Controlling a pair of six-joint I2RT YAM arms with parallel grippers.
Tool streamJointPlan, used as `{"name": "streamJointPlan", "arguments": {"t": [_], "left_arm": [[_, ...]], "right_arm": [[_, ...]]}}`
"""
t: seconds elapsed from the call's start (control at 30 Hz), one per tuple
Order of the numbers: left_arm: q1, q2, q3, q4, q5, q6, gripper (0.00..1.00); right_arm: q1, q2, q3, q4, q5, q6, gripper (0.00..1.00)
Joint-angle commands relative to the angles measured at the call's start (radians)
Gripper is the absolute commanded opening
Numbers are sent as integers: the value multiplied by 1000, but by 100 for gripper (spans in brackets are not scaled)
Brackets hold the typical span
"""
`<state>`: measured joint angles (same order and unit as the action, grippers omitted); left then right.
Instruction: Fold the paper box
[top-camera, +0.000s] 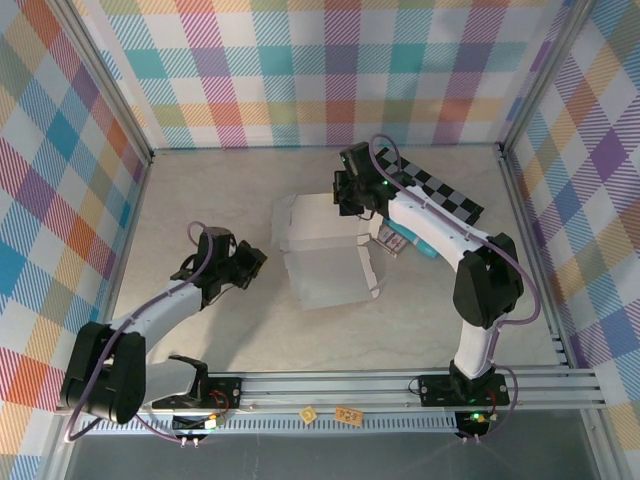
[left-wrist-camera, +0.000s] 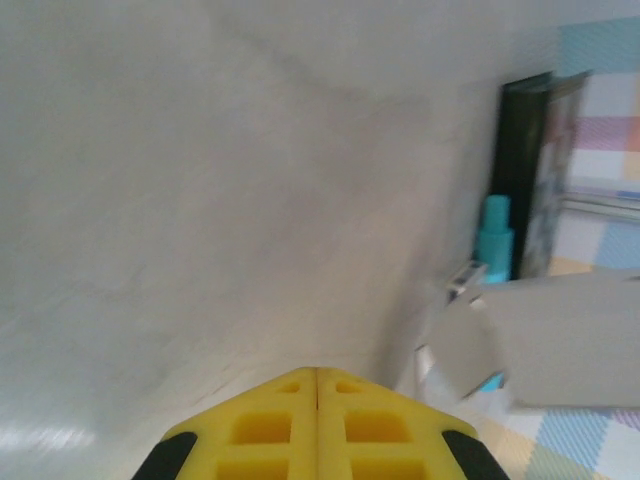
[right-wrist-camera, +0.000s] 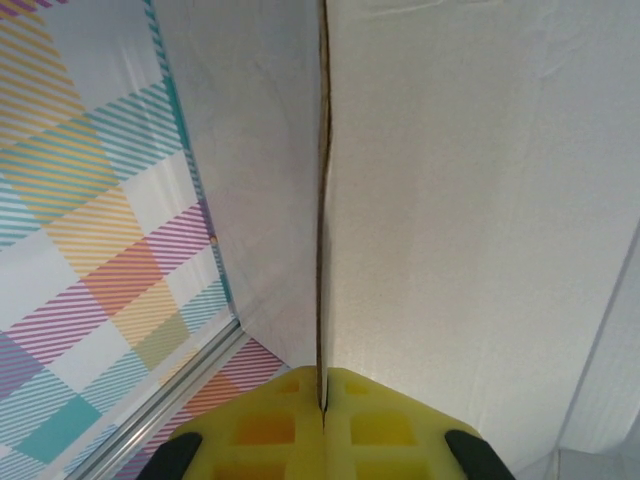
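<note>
Two robot arms (top-camera: 160, 305) work over one pale, faintly marbled counter (top-camera: 200, 190) enclosed by pastel plaid walls (top-camera: 300, 70). One paper box (top-camera: 325, 255), thin matte white cardboard with creased panels and loose flaps, lies partly folded at the counter's centre. The right gripper (right-wrist-camera: 322, 400), its yellow fingers pinched together, clamps a raised panel edge at the box's far side. The left gripper (left-wrist-camera: 317, 385) is closed on nothing, just left of the box. Beyond the box lie one black-and-grey checkered board (top-camera: 445, 198), one teal object (top-camera: 428, 247) and one small printed packet (top-camera: 390, 240). Two small yellow tags (top-camera: 348, 413) sit by the front rail (top-camera: 400, 385), their writing too small to read.
</note>
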<state>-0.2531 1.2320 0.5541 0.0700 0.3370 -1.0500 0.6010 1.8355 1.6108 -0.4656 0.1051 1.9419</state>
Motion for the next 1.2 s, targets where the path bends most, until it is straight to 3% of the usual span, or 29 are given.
{"name": "streamJointPlan", "arguments": {"t": [0.0, 0.1, 0.43, 0.67, 0.9, 1.17], "left_arm": [[25, 66, 20, 180, 79, 44, 3], [23, 132, -2, 252, 140, 31, 2], [21, 128, -114, 399, 149, -86, 6], [19, 219, -147, 673, 136, -263, 15], [2, 283, -93, 742, 125, -297, 17], [-34, 270, -57, 700, 108, -274, 21]], "right_arm": [[-4, -17, -48, 37, 9, 15, 0], [-5, -26, -79, 63, 17, 25, 0], [-7, 8, -46, 77, 43, 82, 0], [-18, 26, 1, 62, 36, 117, 0], [-23, 21, -3, 62, 33, 128, 0], [-27, 13, -12, 72, 28, 135, 0]]}}
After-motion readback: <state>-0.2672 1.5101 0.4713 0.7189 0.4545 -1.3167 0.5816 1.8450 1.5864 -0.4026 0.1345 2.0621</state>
